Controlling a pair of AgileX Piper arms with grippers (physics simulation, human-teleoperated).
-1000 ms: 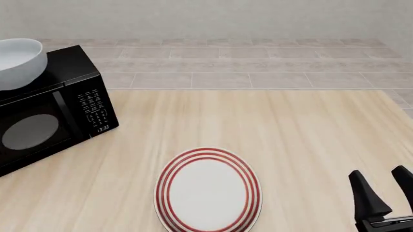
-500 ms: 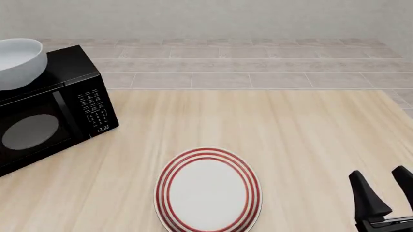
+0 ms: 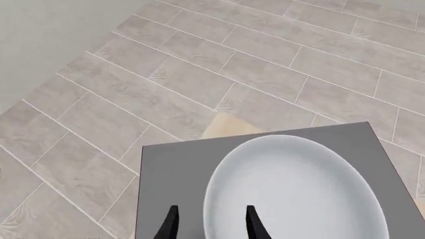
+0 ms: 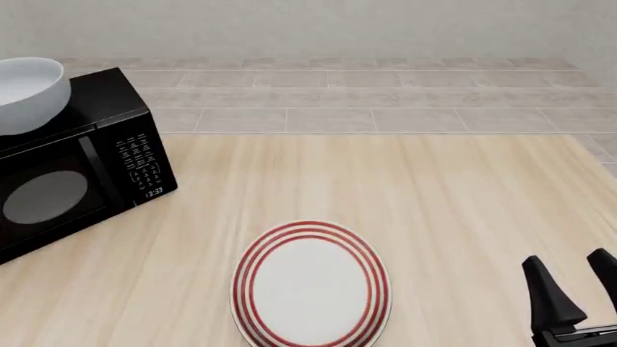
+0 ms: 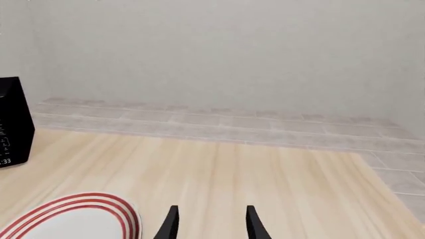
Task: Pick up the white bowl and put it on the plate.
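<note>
The white bowl point(image 4: 29, 94) stands on top of the black microwave point(image 4: 87, 166) at the far left. In the left wrist view the bowl point(image 3: 299, 189) sits on the right part of the microwave's grey top. My left gripper point(image 3: 211, 226) is open just above the bowl's near rim, with one finger over the bowl and the other outside it. The left gripper is out of the front view. The red-ringed plate point(image 4: 311, 285) lies flat on the table at the front centre. My right gripper point(image 4: 576, 285) is open and empty at the front right, to the right of the plate point(image 5: 73, 219).
The microwave stands at the table's left edge with its door and keypad facing the arms. Its corner shows in the right wrist view point(image 5: 13, 124). Beyond the light wood table point(image 4: 434, 195) is a tiled floor point(image 4: 366, 94) and a pale wall.
</note>
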